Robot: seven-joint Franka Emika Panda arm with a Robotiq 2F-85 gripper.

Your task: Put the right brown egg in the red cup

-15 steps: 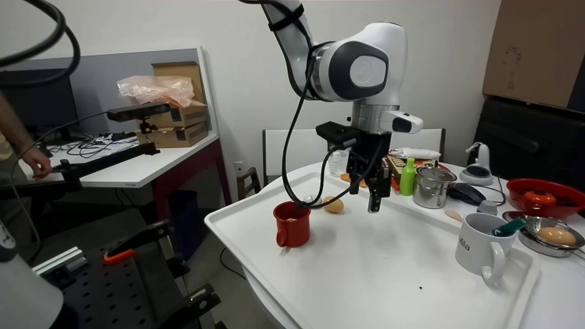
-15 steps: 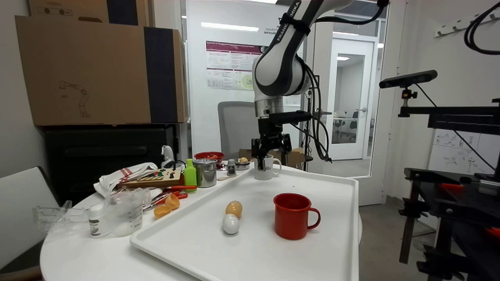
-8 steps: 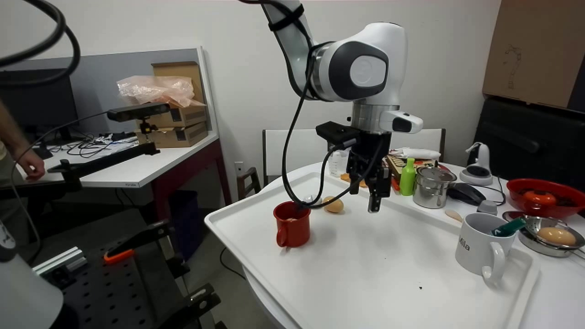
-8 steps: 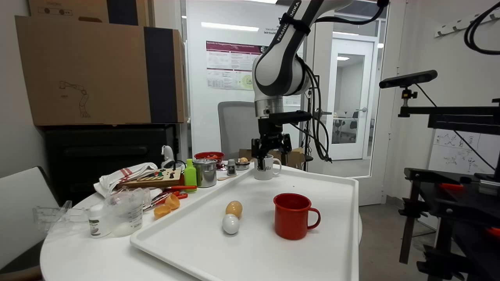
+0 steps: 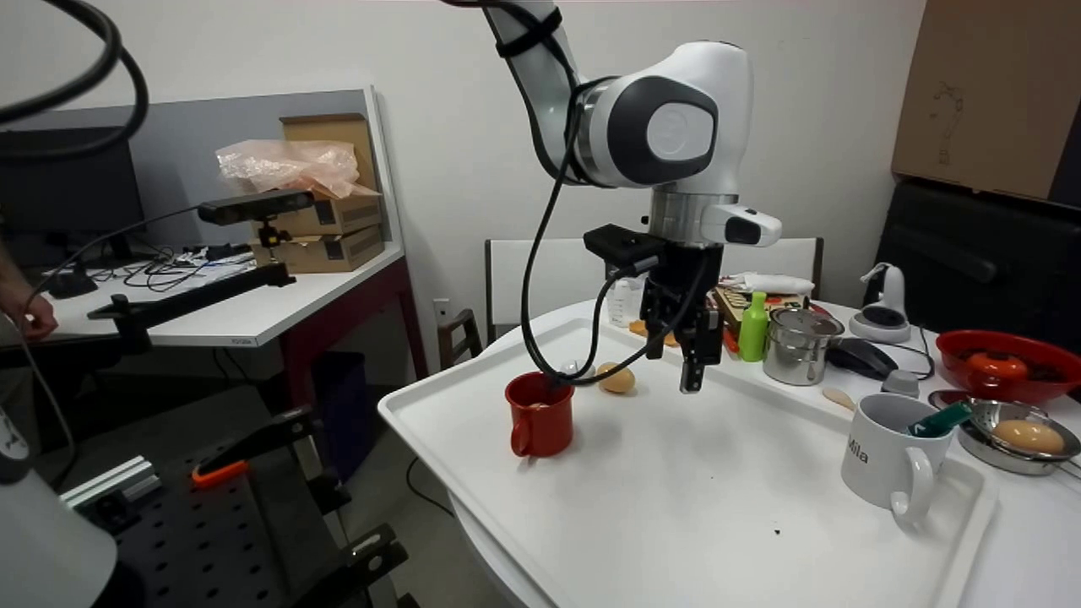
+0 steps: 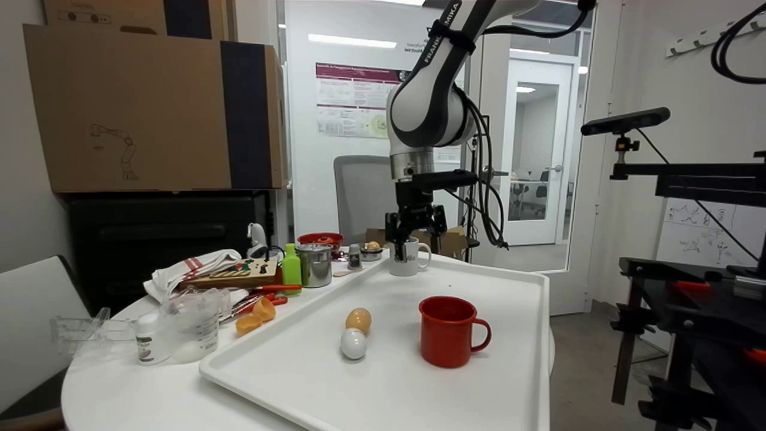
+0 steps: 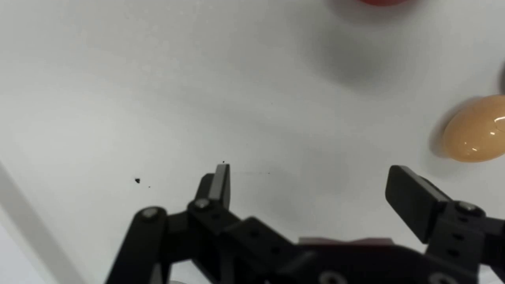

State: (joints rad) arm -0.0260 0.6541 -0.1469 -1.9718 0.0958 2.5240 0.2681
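Gripper (image 7: 309,175) spread wide above tray (image 6: 389,395); brown egg (image 6: 359,319) lies on it beside white egg (image 6: 353,345), near red cup (image 6: 447,335); wrist view shows only the cup's edge, both exterior views its handle (image 5: 521,437).

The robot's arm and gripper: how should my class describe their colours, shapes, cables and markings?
The arm is white and rounded, with a dark oval patch around a pale disc, a silvery metal band, a black strap and FRANKA EMIKA lettering. Black cables loop beside it. The gripper is black, with two blocky fingers and round, silvery bolt heads.
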